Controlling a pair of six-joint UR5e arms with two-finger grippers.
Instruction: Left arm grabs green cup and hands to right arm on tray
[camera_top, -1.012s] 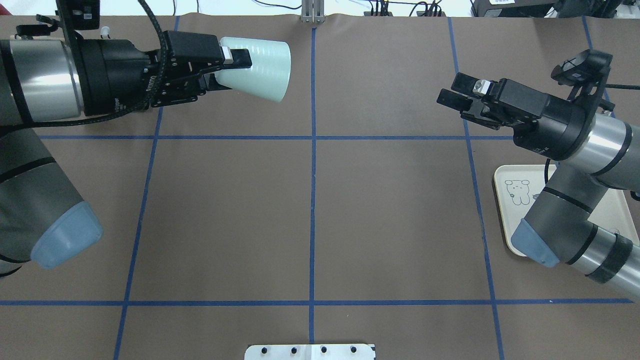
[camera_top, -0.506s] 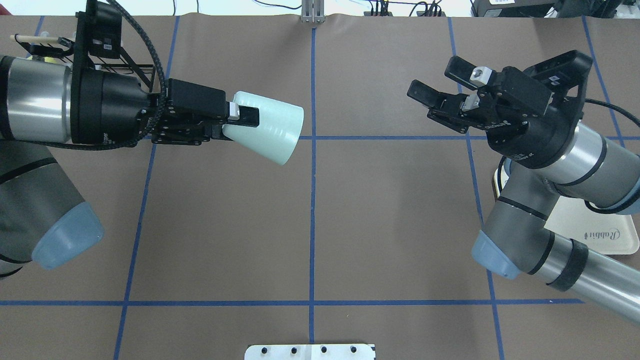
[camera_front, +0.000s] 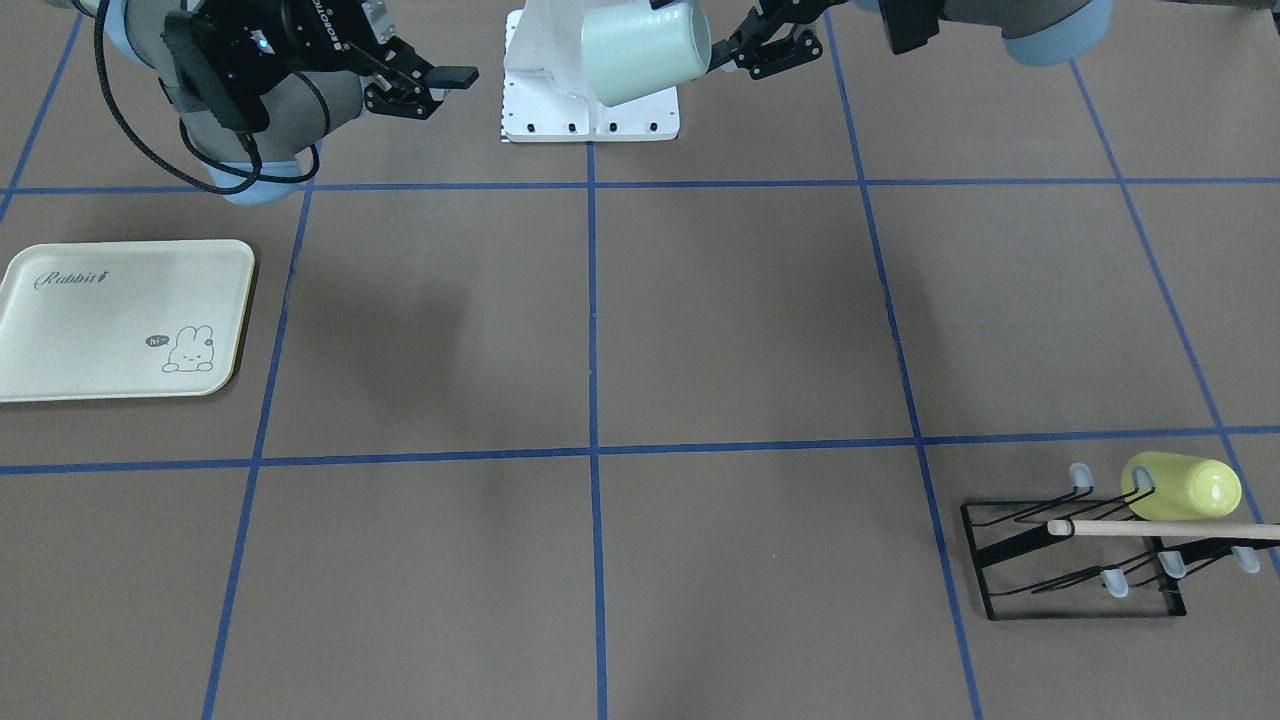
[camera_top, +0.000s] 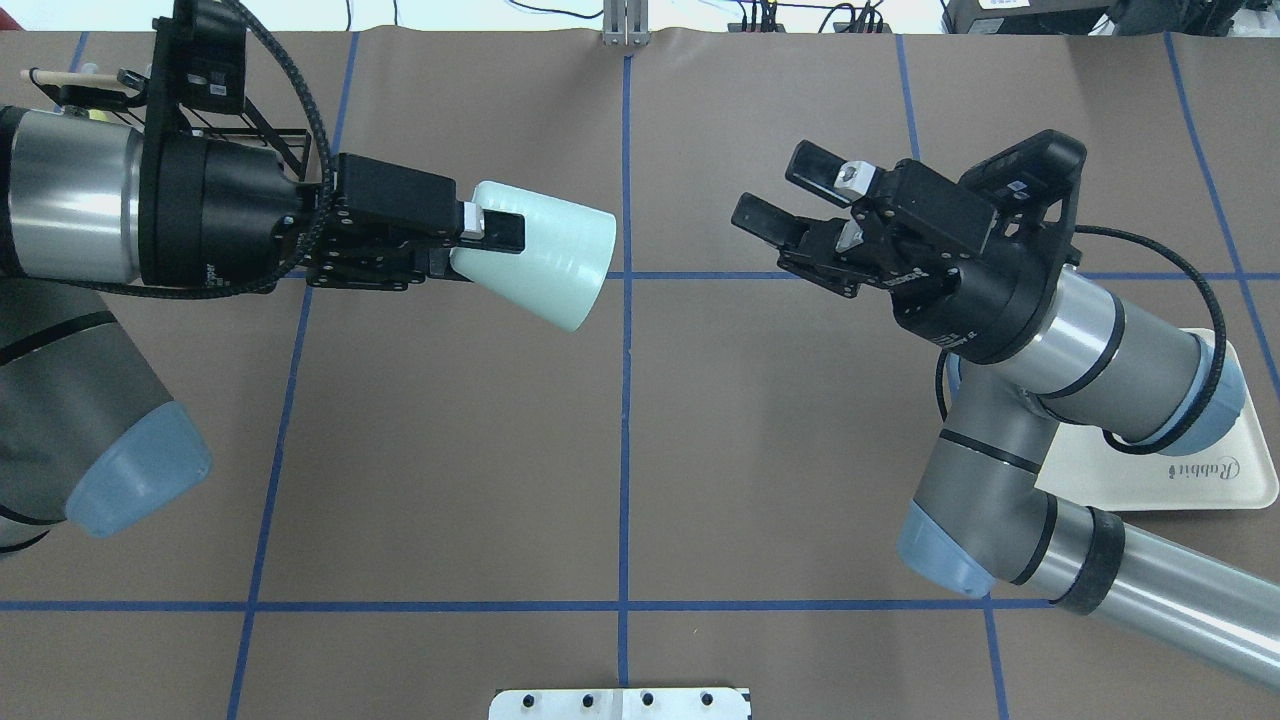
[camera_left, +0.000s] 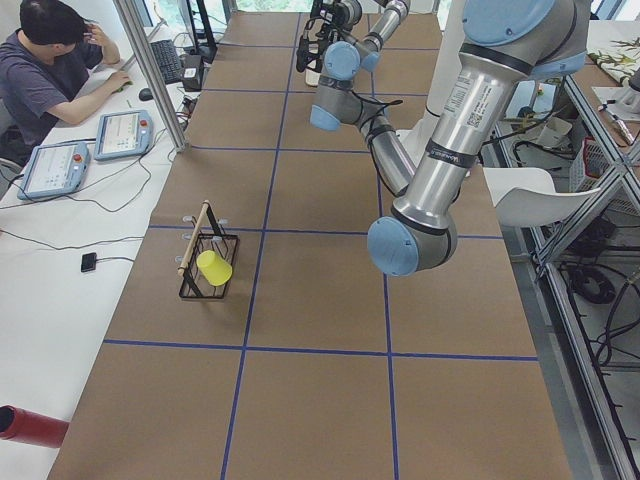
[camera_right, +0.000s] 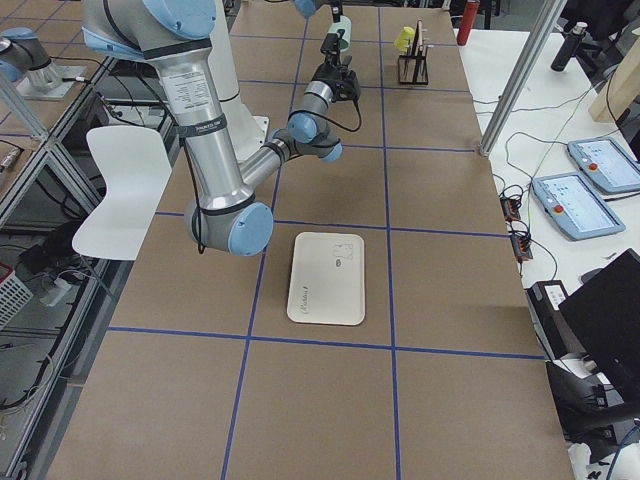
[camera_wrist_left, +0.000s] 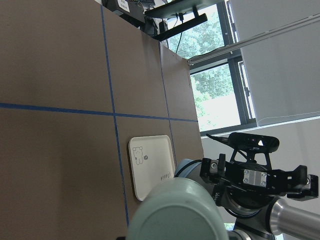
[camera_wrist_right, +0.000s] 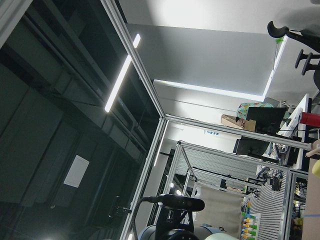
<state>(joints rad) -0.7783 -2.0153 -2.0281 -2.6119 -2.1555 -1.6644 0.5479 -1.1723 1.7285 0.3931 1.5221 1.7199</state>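
Note:
My left gripper (camera_top: 480, 248) is shut on the rim of the pale mint-green cup (camera_top: 545, 255) and holds it sideways in the air, left of the table's centre line, base pointing right. The cup also shows in the front view (camera_front: 645, 50) and its base fills the bottom of the left wrist view (camera_wrist_left: 175, 215). My right gripper (camera_top: 785, 190) is open and empty, in the air right of centre, jaws facing the cup with a clear gap between. The cream Rabbit tray (camera_top: 1200, 480) lies at the right edge, partly under the right arm; it is bare in the front view (camera_front: 100, 330).
A black wire rack (camera_front: 1080, 560) with a wooden rod holds a yellow-green cup (camera_front: 1180, 487) at the far left corner of the table. The white mounting plate (camera_top: 620, 703) sits at the near edge. Blue tape lines grid the brown table.
The right arm swung left toward the centre, bringing its open gripper closer to the cup and uncovering more of the tray. The left gripper moved the cup nearer and slightly right.

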